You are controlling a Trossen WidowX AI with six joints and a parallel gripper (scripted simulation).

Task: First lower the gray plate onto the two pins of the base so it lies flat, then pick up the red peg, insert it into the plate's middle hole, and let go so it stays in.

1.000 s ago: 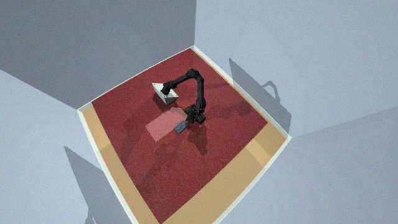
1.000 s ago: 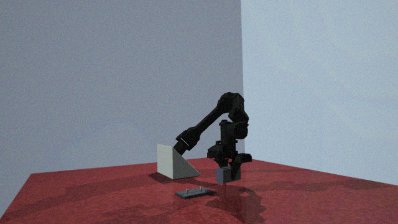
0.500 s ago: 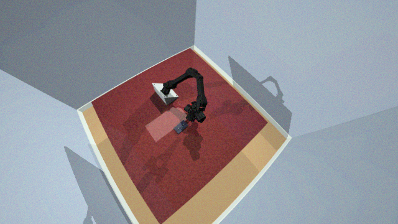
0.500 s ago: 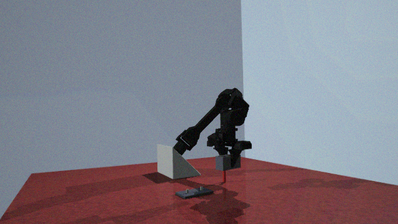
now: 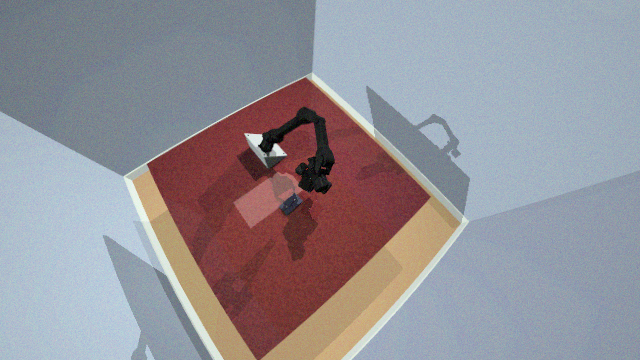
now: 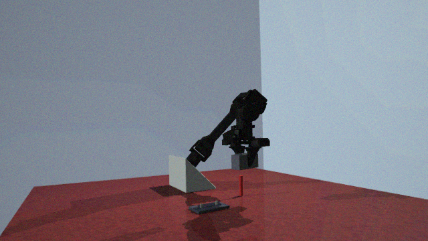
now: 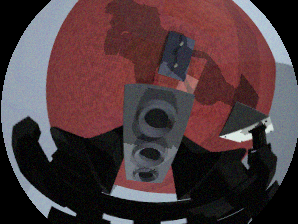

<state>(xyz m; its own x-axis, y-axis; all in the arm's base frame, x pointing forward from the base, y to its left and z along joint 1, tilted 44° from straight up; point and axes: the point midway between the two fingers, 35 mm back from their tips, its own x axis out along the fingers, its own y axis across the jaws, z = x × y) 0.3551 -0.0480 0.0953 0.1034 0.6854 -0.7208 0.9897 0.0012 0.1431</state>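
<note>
The tool (image 5: 314,181) (image 6: 247,157) (image 7: 150,127) is partly open, its fingers closed on the sides of the gray plate (image 6: 239,162) (image 7: 131,112) — held well above the red table (image 5: 320,240) (image 6: 134,207) (image 7: 80,90). The dark base (image 5: 291,204) (image 6: 209,208) (image 7: 171,68) lies on the table, its two pins bare and upright. In the exterior view, the red peg (image 6: 241,186) stands upright to the right of the base, a little farther back — below the plate.
</note>
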